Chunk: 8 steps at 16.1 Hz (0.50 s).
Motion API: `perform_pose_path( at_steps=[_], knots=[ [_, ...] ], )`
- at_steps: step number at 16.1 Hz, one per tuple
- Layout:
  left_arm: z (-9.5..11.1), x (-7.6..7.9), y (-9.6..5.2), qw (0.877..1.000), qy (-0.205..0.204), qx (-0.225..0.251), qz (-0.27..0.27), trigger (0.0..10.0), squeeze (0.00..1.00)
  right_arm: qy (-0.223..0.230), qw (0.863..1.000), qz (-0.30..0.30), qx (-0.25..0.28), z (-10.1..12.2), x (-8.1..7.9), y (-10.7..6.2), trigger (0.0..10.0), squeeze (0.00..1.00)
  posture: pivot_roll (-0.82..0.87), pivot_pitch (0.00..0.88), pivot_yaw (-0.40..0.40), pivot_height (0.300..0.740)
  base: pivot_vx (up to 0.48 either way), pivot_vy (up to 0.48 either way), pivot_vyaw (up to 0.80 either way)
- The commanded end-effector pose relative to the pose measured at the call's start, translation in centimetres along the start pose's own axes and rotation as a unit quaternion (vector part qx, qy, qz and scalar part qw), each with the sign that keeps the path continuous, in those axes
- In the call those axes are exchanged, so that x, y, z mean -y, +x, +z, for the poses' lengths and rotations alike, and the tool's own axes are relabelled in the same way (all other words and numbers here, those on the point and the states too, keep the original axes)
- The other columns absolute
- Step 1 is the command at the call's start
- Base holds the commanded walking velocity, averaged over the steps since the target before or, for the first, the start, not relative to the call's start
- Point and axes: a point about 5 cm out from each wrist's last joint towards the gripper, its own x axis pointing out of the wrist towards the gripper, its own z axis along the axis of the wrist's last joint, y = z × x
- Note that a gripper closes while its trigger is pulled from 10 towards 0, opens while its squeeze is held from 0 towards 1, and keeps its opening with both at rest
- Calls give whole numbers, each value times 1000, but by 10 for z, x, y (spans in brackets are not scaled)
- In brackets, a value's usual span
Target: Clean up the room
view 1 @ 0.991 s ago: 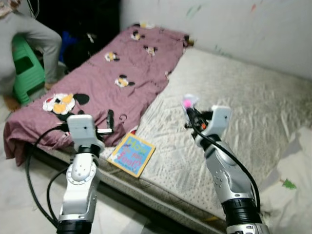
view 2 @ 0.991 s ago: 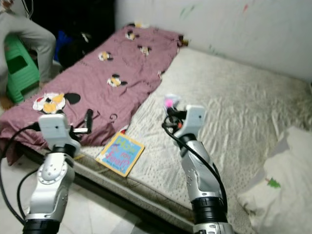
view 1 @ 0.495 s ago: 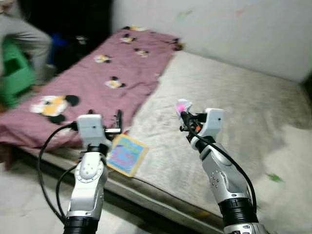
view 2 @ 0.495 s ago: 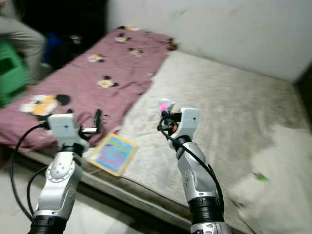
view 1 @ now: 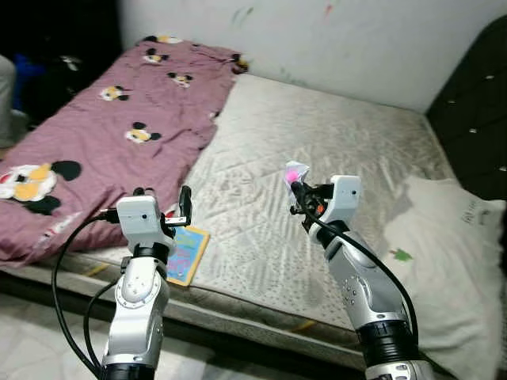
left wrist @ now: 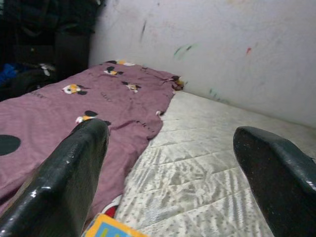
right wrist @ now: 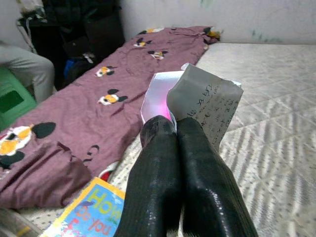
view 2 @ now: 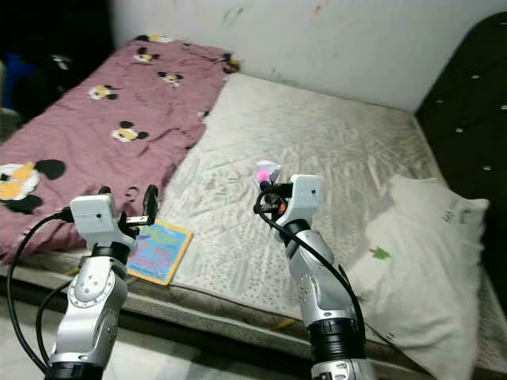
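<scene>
My right gripper (view 1: 296,187) is raised over the middle of the bare mattress (view 1: 333,150), shut on a small crumpled white-and-pink wrapper (view 1: 294,170). Along its fingers (right wrist: 158,163) the wrapper (right wrist: 207,106) shows handwriting and sticks out past the tips. My left gripper (view 1: 163,201) is open and holds nothing, hovering at the mattress's front edge above a colourful children's book (view 1: 184,252). That book (view 2: 159,249) lies flat beside the purple cartoon-mouse blanket (view 1: 103,134). Between the left fingers (left wrist: 64,177) I see the blanket and the mattress.
A white pillow (view 1: 444,253) lies at the right end of the mattress, against a dark padded headboard (view 1: 471,95). A marked white wall (view 1: 317,39) runs behind the bed. A person in grey (right wrist: 24,66) sits by a green stool (right wrist: 12,103) at the blanket's far side.
The camera has swung to the right: the person and green stool have left the eye views, and the pillow and headboard have come in. Both grippers keep their poses; the wrapper stays held.
</scene>
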Motion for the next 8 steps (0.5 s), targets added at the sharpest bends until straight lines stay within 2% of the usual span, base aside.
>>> perform_pose_path(
  at_steps=[1,8],
  knots=[
    [0,2,-2,1000,-5,0,-2,10000,0,-9,1000,5,1,2,-1,2,10000,0,-18,51,-143,740,0,0,-400],
    [0,7,-1,1000,-1,0,-15,10000,0,-13,1000,5,-5,-1,0,0,10000,0,-17,35,-140,740,0,0,-785]
  ],
)
